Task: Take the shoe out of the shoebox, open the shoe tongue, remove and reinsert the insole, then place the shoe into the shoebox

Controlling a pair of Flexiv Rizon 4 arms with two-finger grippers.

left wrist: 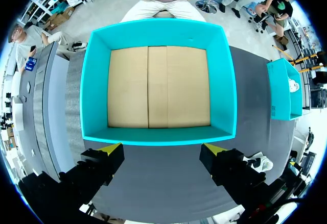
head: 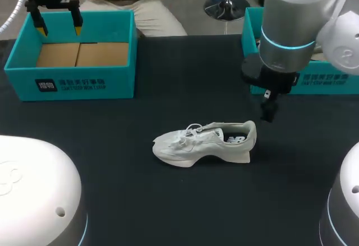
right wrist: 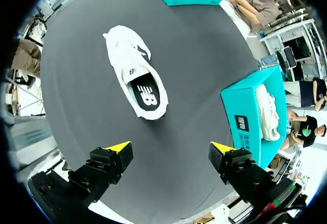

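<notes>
finding 1: left shoebox, near outer wall. a dark square emblem, then a row of dark characters with a smaller row beneath it; all too small to make out.

finding 2: right shoebox, near outer wall. the same kind of two-row print, its left part covered; not legible (the right wrist view shows the emblem and rows on that wall, equally unreadable).

finding 3: shoe, mid table. a white logo mark on the dark heel patch of the insole, and a small dark mark on the tongue.

none of it can be read as words or numbers.
</notes>
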